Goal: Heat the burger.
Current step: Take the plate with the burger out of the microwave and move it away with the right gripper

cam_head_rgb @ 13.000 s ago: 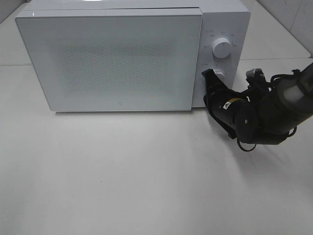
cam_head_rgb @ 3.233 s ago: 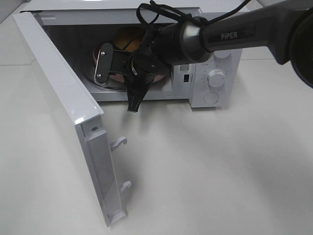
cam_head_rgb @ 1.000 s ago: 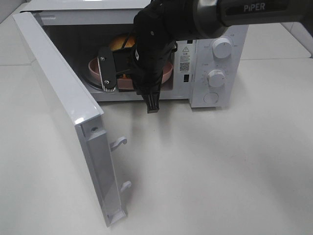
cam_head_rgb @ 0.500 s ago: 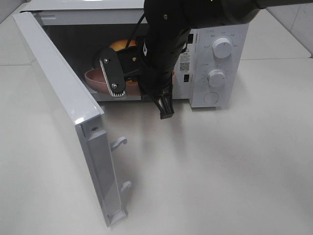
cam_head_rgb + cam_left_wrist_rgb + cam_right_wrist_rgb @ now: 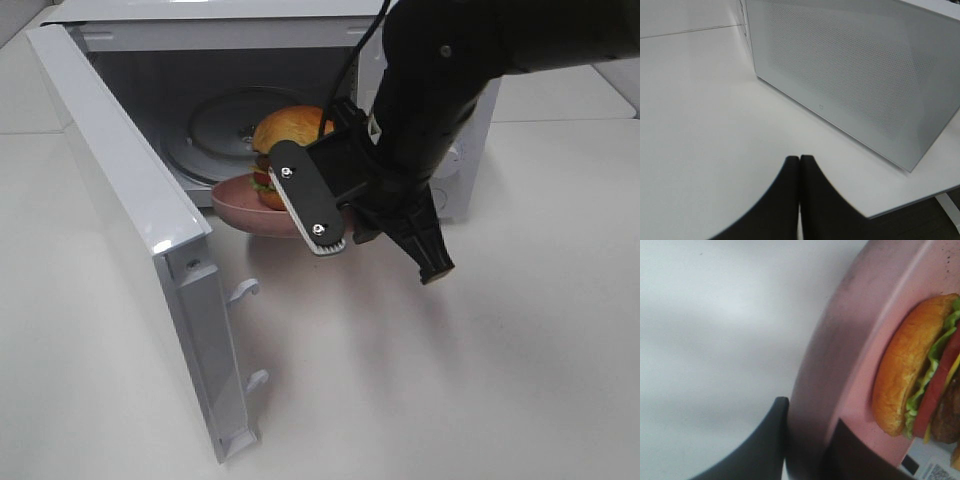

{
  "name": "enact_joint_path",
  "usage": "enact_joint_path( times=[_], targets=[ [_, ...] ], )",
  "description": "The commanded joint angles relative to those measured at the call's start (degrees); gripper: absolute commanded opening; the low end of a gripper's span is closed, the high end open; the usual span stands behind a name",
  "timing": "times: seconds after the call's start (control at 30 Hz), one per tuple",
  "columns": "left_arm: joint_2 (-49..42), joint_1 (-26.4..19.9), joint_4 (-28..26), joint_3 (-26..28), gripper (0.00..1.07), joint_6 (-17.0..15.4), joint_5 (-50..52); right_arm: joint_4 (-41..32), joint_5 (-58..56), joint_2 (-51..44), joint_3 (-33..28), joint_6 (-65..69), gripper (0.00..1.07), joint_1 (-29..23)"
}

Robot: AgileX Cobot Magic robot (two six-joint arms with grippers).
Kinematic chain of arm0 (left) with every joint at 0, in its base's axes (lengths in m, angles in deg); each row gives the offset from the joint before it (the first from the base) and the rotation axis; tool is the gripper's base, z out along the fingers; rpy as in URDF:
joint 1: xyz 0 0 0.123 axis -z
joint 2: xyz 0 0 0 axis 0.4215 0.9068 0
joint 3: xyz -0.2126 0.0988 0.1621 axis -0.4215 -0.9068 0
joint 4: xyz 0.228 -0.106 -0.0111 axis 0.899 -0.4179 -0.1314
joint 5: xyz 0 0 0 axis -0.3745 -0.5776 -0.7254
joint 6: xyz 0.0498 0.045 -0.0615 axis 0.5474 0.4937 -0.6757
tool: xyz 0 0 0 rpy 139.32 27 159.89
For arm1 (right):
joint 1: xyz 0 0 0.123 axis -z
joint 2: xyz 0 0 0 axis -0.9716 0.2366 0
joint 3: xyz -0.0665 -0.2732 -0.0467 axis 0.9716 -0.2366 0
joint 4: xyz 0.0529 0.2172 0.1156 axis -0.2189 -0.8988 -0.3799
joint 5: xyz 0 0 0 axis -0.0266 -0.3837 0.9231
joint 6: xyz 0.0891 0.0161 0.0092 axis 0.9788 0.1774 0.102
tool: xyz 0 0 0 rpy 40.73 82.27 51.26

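Since half a second ago we've drawn the pink plate (image 5: 245, 212) out past the microwave (image 5: 130, 180) sill at frame centre; burger (image 5: 285, 140) sits on it. Right tool (image 5: 807, 440) clamps the plate rim; left tool (image 5: 800, 172) shut, idle. Keep plate level, withdraw slowly. White surface (image 5: 480, 380) below, otherwise bare.

A white table (image 5: 480, 380) carries a white microwave (image 5: 250, 60), which stands at its back with the door (image 5: 140, 230) swung open towards the front.
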Motion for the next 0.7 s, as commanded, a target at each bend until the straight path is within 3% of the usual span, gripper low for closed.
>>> enact_joint_path(
  times=[0.03, 0.7],
  targets=[
    [-1.2, 0.1, -0.4, -0.2, 0.0, 0.2, 0.9, 2.5, 1.8, -5.2, -3.9, -1.0, 0.0, 0.5],
    [-1.2, 0.1, -0.4, -0.2, 0.0, 0.2, 0.9, 10.1, -0.5, -25.7, -24.6, 1.3, 0.0, 0.5]
  ],
)
